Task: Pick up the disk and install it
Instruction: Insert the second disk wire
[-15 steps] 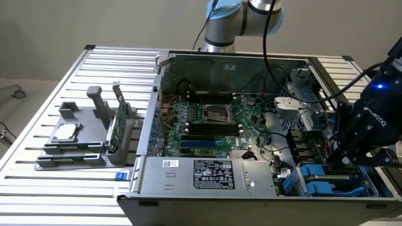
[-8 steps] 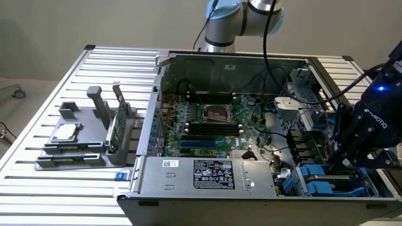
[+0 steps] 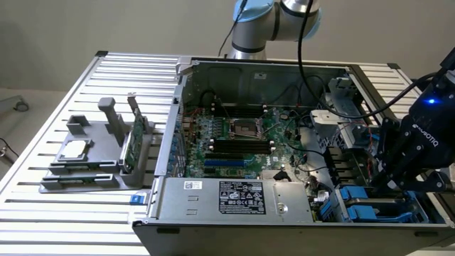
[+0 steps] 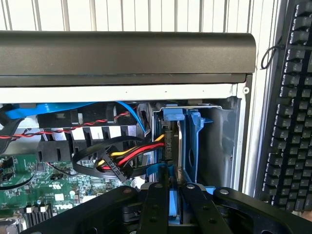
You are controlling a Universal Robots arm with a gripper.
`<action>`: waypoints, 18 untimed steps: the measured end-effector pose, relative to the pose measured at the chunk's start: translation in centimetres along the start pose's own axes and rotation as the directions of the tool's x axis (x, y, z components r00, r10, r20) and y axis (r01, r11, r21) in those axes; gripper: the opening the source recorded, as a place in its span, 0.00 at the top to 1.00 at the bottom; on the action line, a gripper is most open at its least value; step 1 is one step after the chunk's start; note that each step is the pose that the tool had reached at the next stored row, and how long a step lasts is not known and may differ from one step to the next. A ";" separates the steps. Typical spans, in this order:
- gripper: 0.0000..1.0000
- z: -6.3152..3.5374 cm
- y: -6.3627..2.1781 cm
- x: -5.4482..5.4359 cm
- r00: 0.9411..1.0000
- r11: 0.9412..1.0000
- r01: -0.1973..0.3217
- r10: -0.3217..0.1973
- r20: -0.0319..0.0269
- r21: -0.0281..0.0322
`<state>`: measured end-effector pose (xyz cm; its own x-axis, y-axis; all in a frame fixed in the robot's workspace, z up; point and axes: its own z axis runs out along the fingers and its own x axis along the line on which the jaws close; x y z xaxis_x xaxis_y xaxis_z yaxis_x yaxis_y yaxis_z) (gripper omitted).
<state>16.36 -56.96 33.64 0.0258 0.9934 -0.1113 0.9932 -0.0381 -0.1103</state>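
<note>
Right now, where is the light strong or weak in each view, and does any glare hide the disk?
Exterior view: the slatted table glares white at the near edge, while the case front stays dark. Wrist view: bright daylight on the slats behind, the case rim in shadow; the disk in its blue carrier is evenly lit, no glare on it, and the pincer is a dark shape closed on it.

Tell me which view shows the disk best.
The wrist view: the disk stands on edge in its blue carrier inside the drive bay, with the pincer closed on it. In the exterior view the disk is partly hidden behind the pincer, at the computer case's corner.
</note>
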 end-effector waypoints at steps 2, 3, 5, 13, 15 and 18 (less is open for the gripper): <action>0.82 0.00 0.00 0.0 1.000 1.000 0.000 0.000 0.000 0.000; 0.82 0.01 0.00 0.0 1.000 1.000 0.000 0.000 0.000 0.000; 0.70 -0.02 0.00 0.0 1.000 1.000 0.000 0.000 0.000 0.000; 0.41 -0.60 -0.07 -0.1 1.000 1.000 0.000 0.000 0.000 0.000; 0.29 -0.75 -0.10 -0.1 1.000 1.000 0.000 0.000 0.000 0.000; 0.18 -0.91 -0.23 -0.1 1.000 1.000 0.000 0.000 0.000 0.000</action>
<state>16.24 -56.97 34.58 0.0259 0.9935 -0.1112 0.9932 -0.0383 -0.1103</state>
